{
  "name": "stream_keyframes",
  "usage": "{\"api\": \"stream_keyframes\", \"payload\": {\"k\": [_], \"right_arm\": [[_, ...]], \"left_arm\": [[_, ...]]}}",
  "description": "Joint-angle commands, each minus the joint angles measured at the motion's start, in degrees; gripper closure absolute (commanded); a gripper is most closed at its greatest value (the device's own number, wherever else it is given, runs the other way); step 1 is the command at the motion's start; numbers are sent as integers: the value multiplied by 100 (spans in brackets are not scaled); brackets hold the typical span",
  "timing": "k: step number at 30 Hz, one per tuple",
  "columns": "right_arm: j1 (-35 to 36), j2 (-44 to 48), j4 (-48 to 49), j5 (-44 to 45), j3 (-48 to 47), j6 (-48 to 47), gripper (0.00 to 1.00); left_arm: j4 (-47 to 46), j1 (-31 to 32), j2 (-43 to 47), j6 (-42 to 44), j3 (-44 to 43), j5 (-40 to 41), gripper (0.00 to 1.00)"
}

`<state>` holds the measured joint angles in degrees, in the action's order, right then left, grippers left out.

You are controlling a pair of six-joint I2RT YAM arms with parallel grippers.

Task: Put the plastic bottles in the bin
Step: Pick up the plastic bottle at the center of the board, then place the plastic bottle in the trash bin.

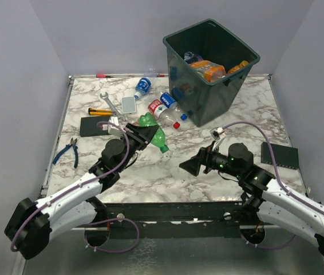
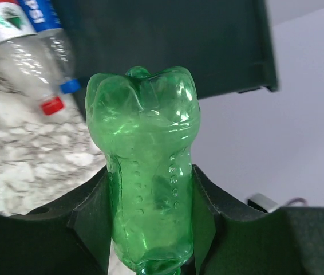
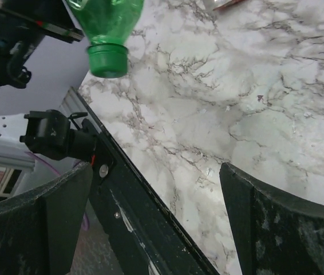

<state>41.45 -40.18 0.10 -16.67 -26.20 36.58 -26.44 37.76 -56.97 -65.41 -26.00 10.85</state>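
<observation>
As the left pincer sits partly shut round the green bottle, step: pick made, handing it to the right pincer looks next.
Bottle place: left of centre over the counter, near-left of the bin; lifted.
Long axis: far-left to near-right, base at the far end, cap near-right.
Next move: bring the right pincer to the cap end, close it there, let go with the left.
Right pincer: wide apart, holding nothing.

- I see a white marbled bench;
- a metal wrench beside a small grey slab, far on my left;
- blue-handled pliers near the left edge;
- a black slab at my right edge
</observation>
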Motion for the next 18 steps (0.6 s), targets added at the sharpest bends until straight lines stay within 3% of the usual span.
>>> {"api": "stream_keyframes", "payload": {"k": [1, 5, 11, 18], "right_arm": [[689, -531, 1243, 1084, -259, 4, 5], [993, -1165, 2132, 1303, -622, 86, 5], [1164, -1988, 2201, 1342, -1146, 46, 6], [1286, -2374, 2336, 1258, -1293, 219, 24]], "left_arm": [[-345, 608, 631, -762, 369, 1166, 80], [-328, 913, 890, -970, 417, 1477, 80], [-193, 1029, 1121, -908, 280, 1633, 80], [-46, 1095, 1328, -920, 297, 1754, 80]]}}
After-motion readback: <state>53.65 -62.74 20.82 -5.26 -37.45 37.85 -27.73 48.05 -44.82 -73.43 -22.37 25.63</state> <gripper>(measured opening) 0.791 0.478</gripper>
